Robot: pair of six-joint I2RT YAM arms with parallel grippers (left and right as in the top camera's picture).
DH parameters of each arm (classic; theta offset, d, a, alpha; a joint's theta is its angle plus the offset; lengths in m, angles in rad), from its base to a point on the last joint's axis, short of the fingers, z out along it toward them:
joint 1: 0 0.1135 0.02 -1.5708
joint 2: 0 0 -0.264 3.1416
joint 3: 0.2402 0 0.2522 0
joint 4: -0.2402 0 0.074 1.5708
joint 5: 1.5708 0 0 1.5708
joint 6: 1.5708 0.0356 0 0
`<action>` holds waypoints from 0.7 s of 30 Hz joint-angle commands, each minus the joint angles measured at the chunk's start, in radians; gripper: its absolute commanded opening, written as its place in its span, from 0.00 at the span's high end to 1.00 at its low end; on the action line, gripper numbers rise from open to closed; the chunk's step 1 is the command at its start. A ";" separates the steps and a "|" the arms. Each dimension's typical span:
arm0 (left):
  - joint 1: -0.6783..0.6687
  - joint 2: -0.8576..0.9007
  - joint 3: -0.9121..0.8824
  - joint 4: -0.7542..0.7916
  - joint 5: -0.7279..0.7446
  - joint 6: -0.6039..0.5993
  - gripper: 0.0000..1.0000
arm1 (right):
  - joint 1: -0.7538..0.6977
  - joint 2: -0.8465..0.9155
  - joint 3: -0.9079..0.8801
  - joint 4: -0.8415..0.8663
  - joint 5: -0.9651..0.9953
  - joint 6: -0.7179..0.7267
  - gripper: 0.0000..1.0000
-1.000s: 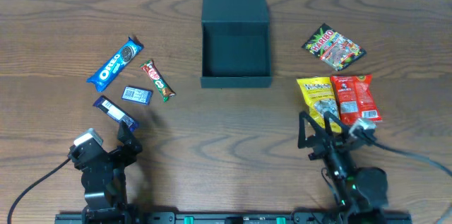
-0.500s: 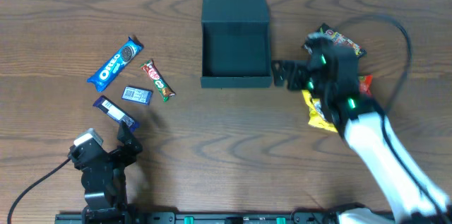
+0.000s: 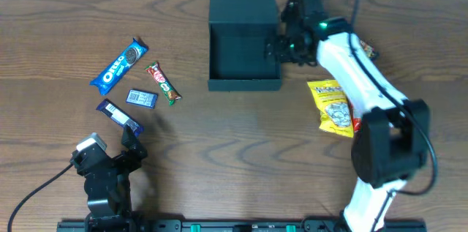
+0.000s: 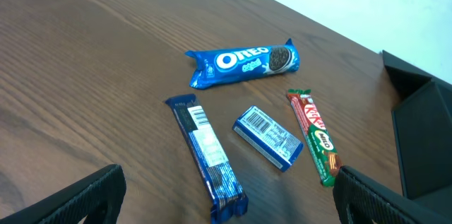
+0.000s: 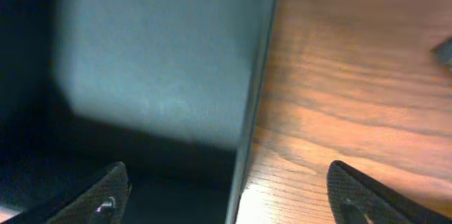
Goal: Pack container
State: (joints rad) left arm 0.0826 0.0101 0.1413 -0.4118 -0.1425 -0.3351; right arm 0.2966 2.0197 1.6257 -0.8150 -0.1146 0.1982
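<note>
Straddling the right wall of the dark teal-green matte square container [image 3: 244, 83], the right gripper [image 3: 276, 47] (the nearer arm by far) holds its fingers wide apart, gripping nothing.

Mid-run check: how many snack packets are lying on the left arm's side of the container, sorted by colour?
Blue: 3 (Oreo pack, small barcode packet, long dark-blue bar)
Red: 1 (red bar, green at one end)
Total: 4
</note>
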 commanded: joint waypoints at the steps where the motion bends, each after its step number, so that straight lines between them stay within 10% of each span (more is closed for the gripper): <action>1: 0.002 -0.005 -0.020 -0.005 -0.014 0.018 0.05 | 0.033 0.053 0.022 -0.021 0.073 0.002 0.18; 10: 0.002 -0.005 -0.020 -0.005 -0.015 0.018 0.05 | 0.068 0.092 0.022 -0.051 0.152 0.011 0.96; 21: 0.002 -0.005 -0.020 -0.005 -0.014 0.018 0.05 | 0.076 0.080 0.022 -0.161 0.112 0.050 0.99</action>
State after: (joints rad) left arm 0.0826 0.0101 0.1413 -0.4118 -0.1421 -0.3351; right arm 0.3641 2.0983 1.6402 -0.9550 0.0273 0.2173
